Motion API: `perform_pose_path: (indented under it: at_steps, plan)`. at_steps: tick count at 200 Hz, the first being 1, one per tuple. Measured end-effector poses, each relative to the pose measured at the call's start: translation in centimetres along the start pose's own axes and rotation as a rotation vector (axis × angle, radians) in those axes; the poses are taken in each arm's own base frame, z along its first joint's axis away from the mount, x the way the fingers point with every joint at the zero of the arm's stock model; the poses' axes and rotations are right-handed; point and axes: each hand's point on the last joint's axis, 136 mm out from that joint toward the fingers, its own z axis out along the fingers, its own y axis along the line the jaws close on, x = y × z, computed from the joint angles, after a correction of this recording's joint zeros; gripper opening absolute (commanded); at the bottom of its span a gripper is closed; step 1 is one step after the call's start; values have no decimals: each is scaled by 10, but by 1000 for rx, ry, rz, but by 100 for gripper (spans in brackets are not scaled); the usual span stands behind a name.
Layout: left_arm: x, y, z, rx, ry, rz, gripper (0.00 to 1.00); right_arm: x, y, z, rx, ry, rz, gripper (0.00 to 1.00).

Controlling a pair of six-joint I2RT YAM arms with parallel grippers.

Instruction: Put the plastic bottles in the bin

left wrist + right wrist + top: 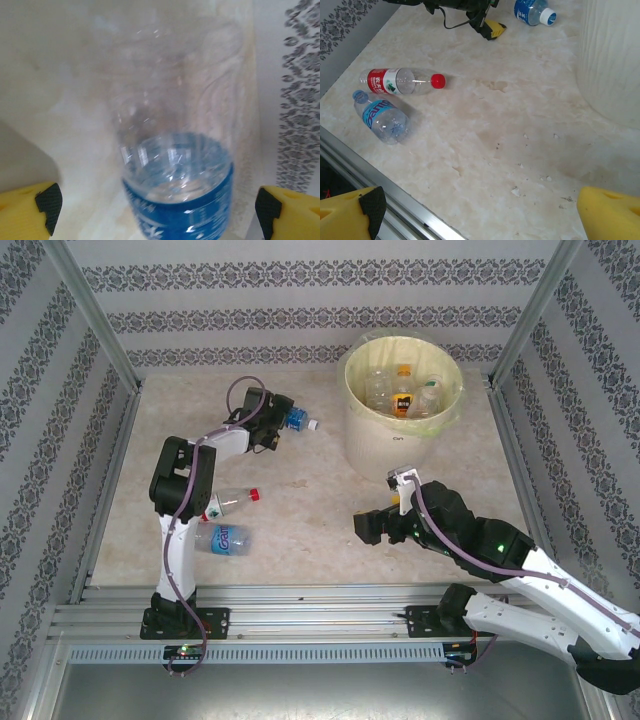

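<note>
Blue label wrap on the bottle [180, 205] sits square between my left fingers [47, 205], and I judge that is why my left gripper [283, 423] is where it is: lined up so a squeeze would catch the bottle's body and not the slippery cap. This bottle lies on its side at 11 o'clock on the table [300, 560], its white cap toward 3 o'clock. My left fingers are spread as wide as they go, 1 on each side of it. I see a gap on both sides, so I am gripping nothing yet.

My right gripper [477, 212] hangs over bare tabletop near 4 o'clock, fingers fully spread and empty, touching nothing. It faces 9 o'clock, where 2 more bottles lie flat: a red-cap bottle [232, 502] and, just nearer me, a pale-blue bottle [225, 538]. I read that as waiting clear of my left arm.

At 1 o'clock stands the bin [385, 435], mouth up, with several bottles already inside [403, 390]. It is well apart from all 3 bottles lying loose, so each needs lifting over the rim.
</note>
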Motion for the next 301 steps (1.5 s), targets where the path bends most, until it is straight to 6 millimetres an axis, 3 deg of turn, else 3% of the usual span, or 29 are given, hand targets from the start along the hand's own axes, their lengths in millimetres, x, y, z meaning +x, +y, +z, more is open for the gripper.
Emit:
perform_pose_path:
  at_steps: [67, 137, 214, 247, 301]
  plan:
    - [-14, -10, 16, 55, -22, -48, 96, 2, -4, -2, 15, 2, -1, 98]
    - [-15, -6, 24, 42, -17, -67, 66, 1, -5, -3, 20, -3, 0, 98]
    - [-10, -10, 20, 83, 27, -39, 62, 1, -5, -3, 19, -3, 7, 98]
    - [6, -10, -10, 127, 97, 30, 63, 2, -2, -2, 9, 7, 8, 98]
    - [51, -30, -113, 292, 246, 221, 63, 0, 18, 2, -69, 64, 6, 98]
